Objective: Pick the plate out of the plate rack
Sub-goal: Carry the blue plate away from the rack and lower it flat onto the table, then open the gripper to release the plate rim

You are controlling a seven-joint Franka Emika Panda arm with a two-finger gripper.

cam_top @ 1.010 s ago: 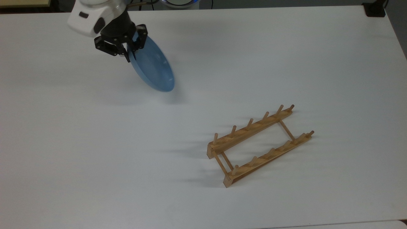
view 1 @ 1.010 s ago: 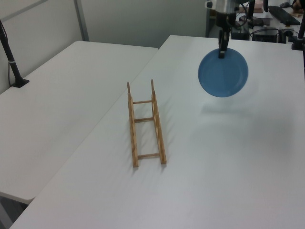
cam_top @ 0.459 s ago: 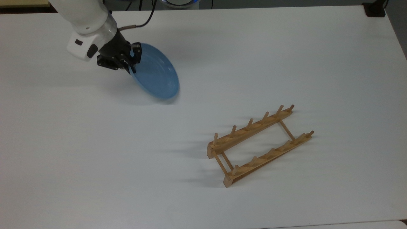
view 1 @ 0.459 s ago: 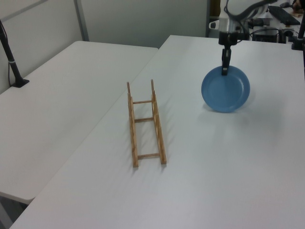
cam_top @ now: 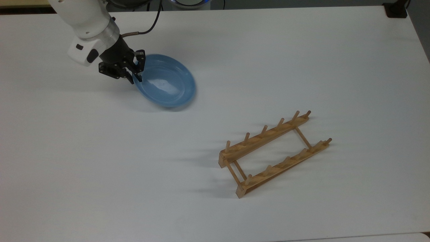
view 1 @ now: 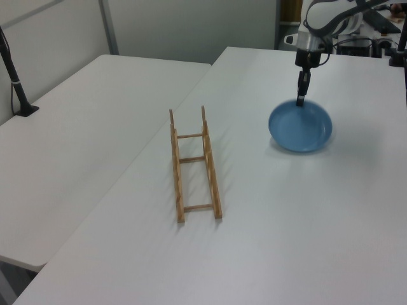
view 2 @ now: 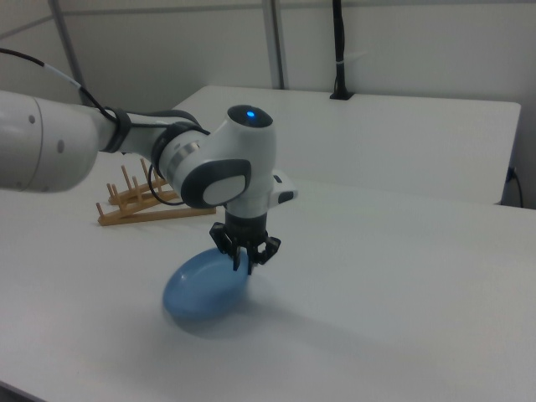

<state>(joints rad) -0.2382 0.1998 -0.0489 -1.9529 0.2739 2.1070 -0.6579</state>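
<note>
White table (cam_top: 302, 57), black post (view 1: 14, 76).

light: bright, even overhead | shadows: soft under plate rack (cam_top: 273, 153) | blur: plate (view 1: 300, 126) slightly smeared

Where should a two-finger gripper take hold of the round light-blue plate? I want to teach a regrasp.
Grip the raised rim of the round light-blue plate, coming from above with one finger inside and one outside. The plate is too shallow and wide to span, so the thin rim is the sensible hold. The gripper is now letting go of the rim at the top view's left.
</note>
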